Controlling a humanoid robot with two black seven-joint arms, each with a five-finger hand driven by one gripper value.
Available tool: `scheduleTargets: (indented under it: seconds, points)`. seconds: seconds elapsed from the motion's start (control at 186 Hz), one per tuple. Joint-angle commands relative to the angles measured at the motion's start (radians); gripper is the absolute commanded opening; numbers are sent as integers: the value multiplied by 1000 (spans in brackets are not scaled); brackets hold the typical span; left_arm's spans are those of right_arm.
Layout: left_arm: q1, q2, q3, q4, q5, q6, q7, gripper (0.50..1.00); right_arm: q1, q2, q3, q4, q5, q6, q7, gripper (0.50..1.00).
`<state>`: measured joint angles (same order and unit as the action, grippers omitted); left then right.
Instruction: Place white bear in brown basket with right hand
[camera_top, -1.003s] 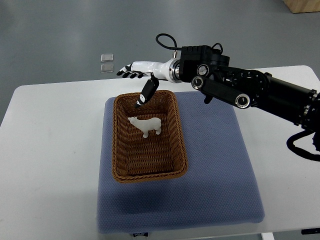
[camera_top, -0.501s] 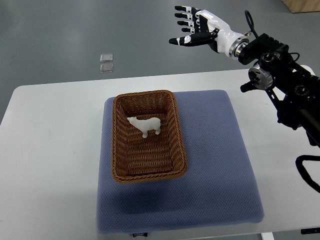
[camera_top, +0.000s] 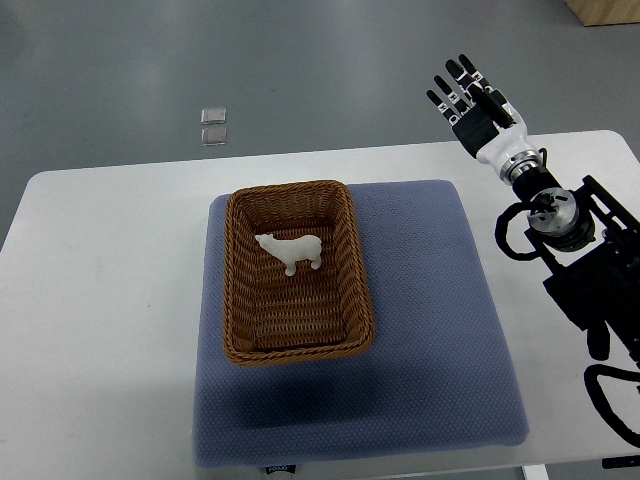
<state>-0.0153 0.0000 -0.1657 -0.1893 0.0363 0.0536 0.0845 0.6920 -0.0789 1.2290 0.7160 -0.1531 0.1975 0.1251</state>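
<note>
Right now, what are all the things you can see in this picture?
white bear: one, white, standing inside the basket, nearer its far end
basket: one, brown wicker, on the left part of the pad
pad: one, blue-grey, on the table
table: one, white
small squares: two, clear, on the grey floor beyond the table
right hand: one, white and black, fingers spread, holding nothing, raised at the table's far right

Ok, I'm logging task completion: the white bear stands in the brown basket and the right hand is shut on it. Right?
Not quite. The white bear does stand in the brown basket, but the right hand is not on it: the top view shows it open, fingers spread, raised beyond the table's far right edge.
</note>
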Motion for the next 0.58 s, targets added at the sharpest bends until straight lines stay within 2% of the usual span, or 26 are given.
scheduleTargets:
  seconds: [0.0, 0.313, 0.577]
  points:
    - [0, 0, 0, -1, 0, 0, 0, 1000, -11, 18, 0, -12, 12, -1, 53, 930]
    - [0, 0, 0, 1, -1, 0, 0, 1000, -34, 24, -10, -7, 12, 5, 60, 930]
    - [0, 0, 0, 1, -1, 0, 0, 1000, -42, 24, -13, -7, 12, 39, 62, 930]
